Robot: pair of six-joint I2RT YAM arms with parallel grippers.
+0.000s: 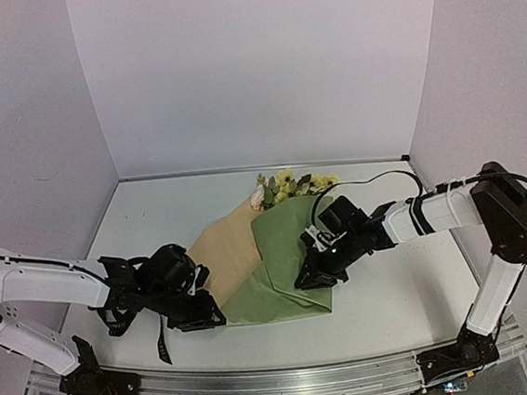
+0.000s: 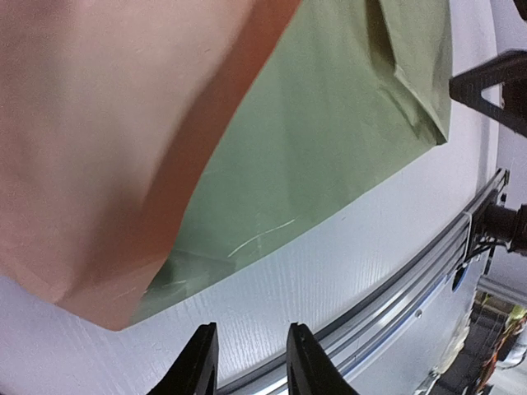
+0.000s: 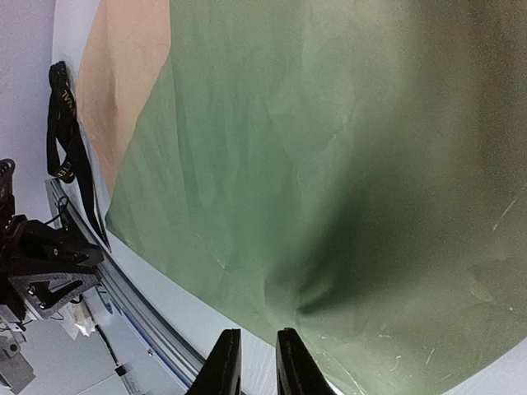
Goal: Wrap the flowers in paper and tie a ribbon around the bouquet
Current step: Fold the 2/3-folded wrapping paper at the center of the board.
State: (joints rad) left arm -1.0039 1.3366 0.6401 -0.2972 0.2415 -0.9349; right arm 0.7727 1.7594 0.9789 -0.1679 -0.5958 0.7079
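The flowers point(image 1: 286, 186) lie at the back of the table, their stems hidden under the paper point(image 1: 285, 270). The paper is folded over them, with an olive-green flap on the right and a tan flap point(image 1: 227, 257) on the left. My left gripper point(image 1: 208, 315) sits at the paper's near left corner. In the left wrist view it point(image 2: 251, 329) is open over bare table, just short of the paper point(image 2: 329, 132). My right gripper point(image 1: 311, 280) rests on the green flap's near right part. Its fingers point(image 3: 258, 333) stand a narrow gap apart at the paper's point(image 3: 329, 148) puckered edge. The black ribbon point(image 3: 76, 156) lies left of the paper.
An aluminium rail point(image 1: 281, 382) runs along the table's near edge, close behind both grippers. White walls close in the back and sides. The ribbon's end point(image 1: 162, 343) lies beside the left arm, near the rail.
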